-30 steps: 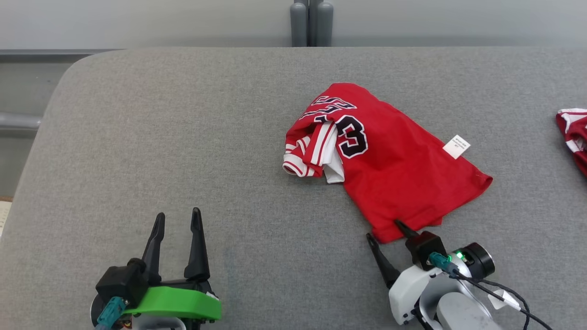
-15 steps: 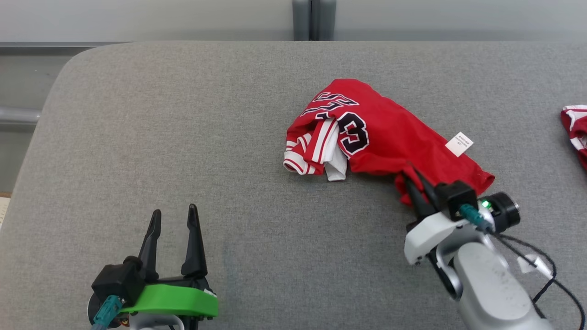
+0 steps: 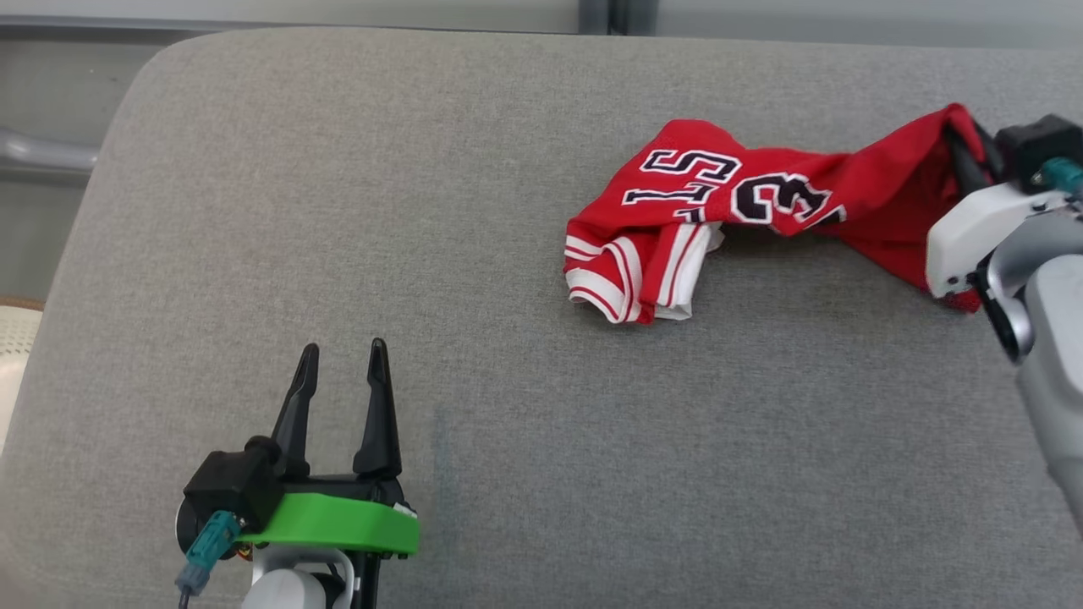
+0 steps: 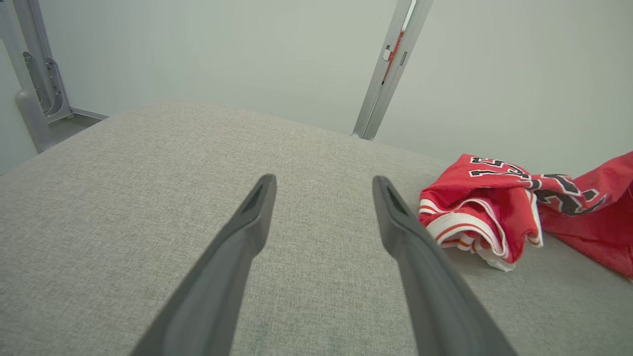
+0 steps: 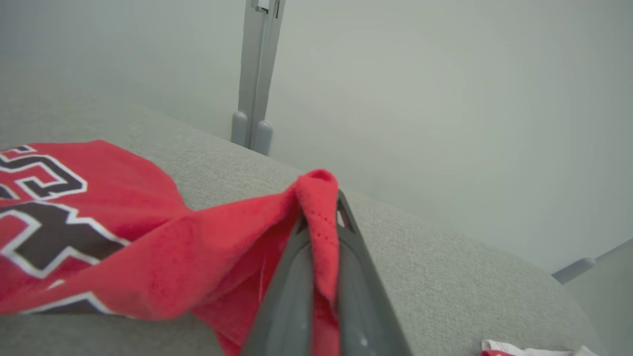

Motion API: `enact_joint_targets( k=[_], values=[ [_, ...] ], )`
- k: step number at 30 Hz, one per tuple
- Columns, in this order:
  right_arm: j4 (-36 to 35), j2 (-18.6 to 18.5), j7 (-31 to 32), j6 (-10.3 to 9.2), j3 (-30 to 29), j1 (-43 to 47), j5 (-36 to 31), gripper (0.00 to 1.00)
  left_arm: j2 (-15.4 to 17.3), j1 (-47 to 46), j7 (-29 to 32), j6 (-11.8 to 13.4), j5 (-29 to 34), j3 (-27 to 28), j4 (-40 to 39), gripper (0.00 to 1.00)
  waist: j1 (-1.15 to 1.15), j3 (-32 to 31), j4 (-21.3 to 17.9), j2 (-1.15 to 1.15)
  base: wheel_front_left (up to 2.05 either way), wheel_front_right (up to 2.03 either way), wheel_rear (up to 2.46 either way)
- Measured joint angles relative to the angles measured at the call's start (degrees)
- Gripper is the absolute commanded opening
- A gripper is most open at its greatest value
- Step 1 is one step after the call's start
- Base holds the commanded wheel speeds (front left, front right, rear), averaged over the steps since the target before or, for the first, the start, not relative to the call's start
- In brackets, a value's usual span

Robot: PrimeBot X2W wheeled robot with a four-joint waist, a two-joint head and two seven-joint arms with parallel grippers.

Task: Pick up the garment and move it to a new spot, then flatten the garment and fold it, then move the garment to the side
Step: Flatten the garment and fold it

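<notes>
Since a second ago the red garment [image 3: 744, 203] has been drawn out of its heap into a long band. Its hem corner is raised off the grey padded surface [image 3: 338, 169] toward the robot's right, while its striped end lies on the padding near the middle. The right gripper [image 3: 964, 144], which stood spread at the hem, is now pressed together on that corner, with red cloth pinched between its fingers [image 5: 292, 277]. The left gripper [image 3: 343, 372] sits spread and empty near the front edge, well apart from the cloth. By this showing the garment is being pulled out by its corner and the flattening is under way. Folding and moving aside remain. Another striped piece [image 5: 534, 348] lies off to the right.
</notes>
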Motion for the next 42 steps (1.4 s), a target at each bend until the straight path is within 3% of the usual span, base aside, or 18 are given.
enact_joint_targets(
  k=[4, 9, 10, 11, 17, 23, 34, 42],
  values=[
    [6.3, -2.9, 0.5, 0.00, 0.1, -5.9, 0.1, 0.00, 0.0, -0.8, 0.0, -0.2, 0.4, -0.4, 0.1, 1.00, 0.00, 1.8, 1.7, 0.00, 0.00, 0.00, 0.00],
    [13.6, -4.0, -0.1, 0.00, -2.0, -12.7, -0.6, 0.00, 0.0, -1.8, 0.0, -0.5, 0.6, -0.7, 0.0, 1.00, 0.00, 4.3, 3.4, 0.00, 0.00, 0.00, 0.00],
    [15.0, -4.0, -0.6, 0.00, -2.1, -13.7, -1.1, 0.16, 0.0, -1.9, 0.0, -0.6, 0.6, -0.8, 0.0, 1.00, 0.00, 4.8, 3.7, 0.00, 0.00, 0.00, 0.00],
    [16.1, -4.0, -1.5, 0.00, -2.1, -14.5, -1.6, 1.00, 0.0, -2.1, 0.0, -0.6, 0.7, -0.9, 0.0, 1.00, 0.00, 5.2, 4.0, 0.00, 0.00, 0.00, 0.00],
    [19.8, -1.3, -7.1, 0.00, -1.1, -17.4, -3.9, 1.00, 0.0, -2.4, 0.0, -0.5, 1.0, -1.0, 0.2, 1.00, 0.00, 5.9, 4.3, 0.00, 0.00, 0.00, 0.00],
    [17.6, 2.1, -9.1, 0.00, 3.6, -16.9, -1.5, 1.00, 0.0, -1.8, 0.0, -0.4, 1.5, 0.2, 0.2, 1.00, 0.01, 4.8, 2.1, 0.00, 0.00, 0.00, 0.00],
    [-2.2, 5.0, -9.3, 0.00, 13.3, 4.8, 14.7, 1.00, 0.0, 1.2, 0.0, -0.1, 1.5, 0.6, 0.1, 1.00, 0.00, -1.6, -3.9, 0.00, 0.00, 0.00, 0.00],
    [-1.4, 8.6, -9.3, 0.00, 16.4, 11.0, 18.9, 1.00, -0.1, 1.7, 0.0, -0.4, 1.9, -0.2, 0.2, 1.00, 0.00, -4.8, -5.5, 0.00, 0.00, 0.00, 0.00]
  ],
)
